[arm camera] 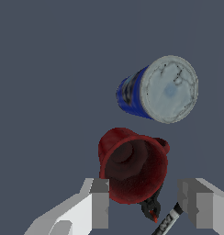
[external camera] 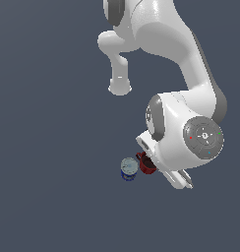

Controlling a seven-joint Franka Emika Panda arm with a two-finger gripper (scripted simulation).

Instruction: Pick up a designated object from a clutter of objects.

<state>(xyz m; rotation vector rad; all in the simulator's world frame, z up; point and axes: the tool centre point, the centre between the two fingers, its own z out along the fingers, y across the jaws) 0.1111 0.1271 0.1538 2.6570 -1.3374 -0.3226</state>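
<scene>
Claw (arm camera: 143, 206) spread, w/ dark red handled mug (arm camera: 132, 165) sitting beyond fingers on grey counter (arm camera: 49, 92), beside blue pale-topped can (arm camera: 157, 89). Approach not done; squeeze and lift remain.

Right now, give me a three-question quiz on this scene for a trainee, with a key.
1. True or false: the gripper is shut on the red mug.
2. Multiple choice: in the exterior view, the blue can stands where relative to the red mug? A) to its left B) to its right C) stacked on top of it
3. Fill in: in the wrist view, the small black clamp and the marker lie beside the ____.

Key:
1. False; the fingers are spread, one before the mug's rim, the other clear of it.
2. A
3. Red mug
</scene>
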